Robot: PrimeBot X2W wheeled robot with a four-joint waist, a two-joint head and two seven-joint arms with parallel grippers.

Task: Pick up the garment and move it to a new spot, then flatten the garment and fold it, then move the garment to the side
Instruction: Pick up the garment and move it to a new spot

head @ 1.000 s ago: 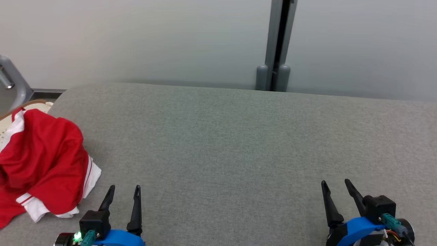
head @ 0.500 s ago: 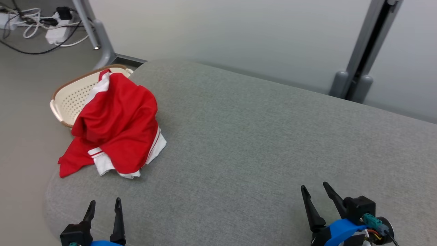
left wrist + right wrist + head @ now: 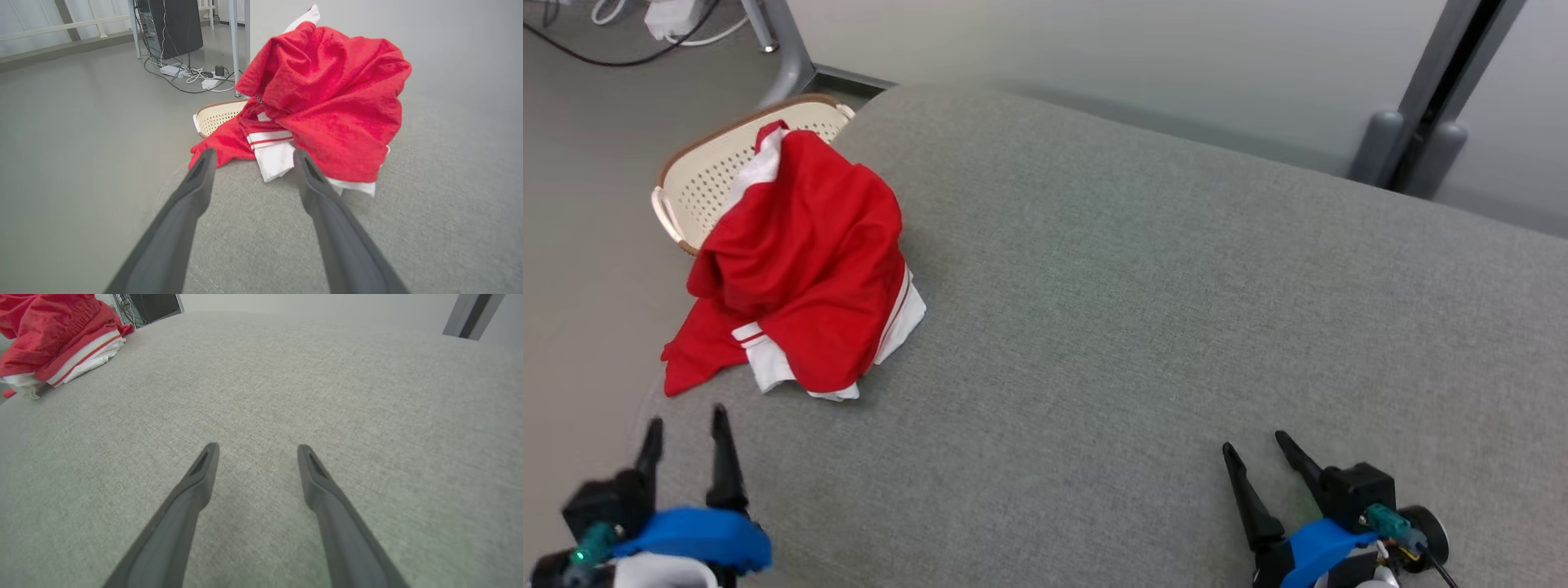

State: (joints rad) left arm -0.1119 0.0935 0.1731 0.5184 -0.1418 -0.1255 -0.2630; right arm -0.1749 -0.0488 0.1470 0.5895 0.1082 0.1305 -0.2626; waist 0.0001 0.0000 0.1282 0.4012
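The garment is a crumpled red piece with white striped trim, heaped at the left end of the grey cushioned surface and draped partly over a basket. My left gripper stands open a short way in front of the heap, not touching it. The left wrist view shows the garment just beyond the open fingers. My right gripper stands open over bare fabric at the lower right, far from the garment, with nothing between its fingers.
A cream perforated basket with a brown rim sits on the floor against the surface's left end, under the garment. Cables and a power strip lie on the floor beyond. A grey post stands at the back right.
The head camera has swung left and down, bringing the whole garment and the basket into view. Both grippers stay open; the left one now sits nearer the surface's left edge.
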